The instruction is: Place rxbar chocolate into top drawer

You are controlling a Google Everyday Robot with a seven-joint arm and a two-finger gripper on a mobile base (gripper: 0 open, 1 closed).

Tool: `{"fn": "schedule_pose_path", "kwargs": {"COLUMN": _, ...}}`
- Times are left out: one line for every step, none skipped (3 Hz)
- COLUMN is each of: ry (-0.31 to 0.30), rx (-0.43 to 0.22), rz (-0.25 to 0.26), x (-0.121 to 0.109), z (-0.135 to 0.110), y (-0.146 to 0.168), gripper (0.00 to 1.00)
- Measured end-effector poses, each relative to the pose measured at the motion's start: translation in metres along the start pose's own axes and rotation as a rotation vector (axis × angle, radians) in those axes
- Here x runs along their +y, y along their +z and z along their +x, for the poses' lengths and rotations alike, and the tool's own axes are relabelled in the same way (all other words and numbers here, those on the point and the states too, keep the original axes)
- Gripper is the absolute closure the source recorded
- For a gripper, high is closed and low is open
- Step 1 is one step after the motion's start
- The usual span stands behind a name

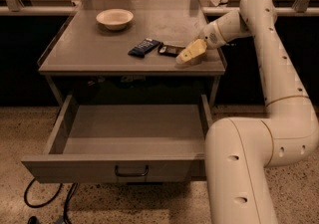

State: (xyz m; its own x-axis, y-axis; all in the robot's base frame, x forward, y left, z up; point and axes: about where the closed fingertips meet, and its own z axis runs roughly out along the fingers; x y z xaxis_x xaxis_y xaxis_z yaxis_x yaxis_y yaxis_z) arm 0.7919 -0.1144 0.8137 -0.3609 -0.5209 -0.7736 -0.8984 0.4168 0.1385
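Observation:
The rxbar chocolate [171,50], a slim dark bar, lies flat on the tabletop [89,51] right of centre. My gripper [190,54] is down at table level just to the bar's right, touching or nearly touching its end. The arm reaches in from the right. The top drawer [75,168] is pulled wide open below the table, with its dark handle [131,171] at the front centre. Nothing lies inside it.
A dark blue wrapped bar [144,47] lies just left of the rxbar. A pale bowl [114,18] stands at the back left of the table. The robot's white body [239,168] stands beside the drawer's right front corner. Cables [45,200] trail on the floor.

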Motion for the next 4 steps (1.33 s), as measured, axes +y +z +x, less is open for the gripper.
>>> {"fn": "schedule_pose_path", "kwargs": {"ry": -0.005, "rx": -0.032, "rz": 0.010, "x": -0.0043, "z": -0.0012, "y": -0.0042, "gripper": 0.00}}
{"fn": "schedule_pose_path", "kwargs": {"ry": -0.013, "rx": -0.086, "rz": -0.005, "x": -0.0069, "z": 0.0034, "y": -0.0070, "gripper": 0.00}}
{"fn": "schedule_pose_path", "kwargs": {"ry": -0.013, "rx": -0.086, "rz": -0.005, "x": -0.0070, "z": 0.0033, "y": -0.0068, "gripper": 0.00}}
{"fn": "schedule_pose_path", "kwargs": {"ry": -0.020, "rx": -0.106, "rz": -0.019, "x": -0.0036, "z": -0.0006, "y": -0.0075, "gripper": 0.00}}
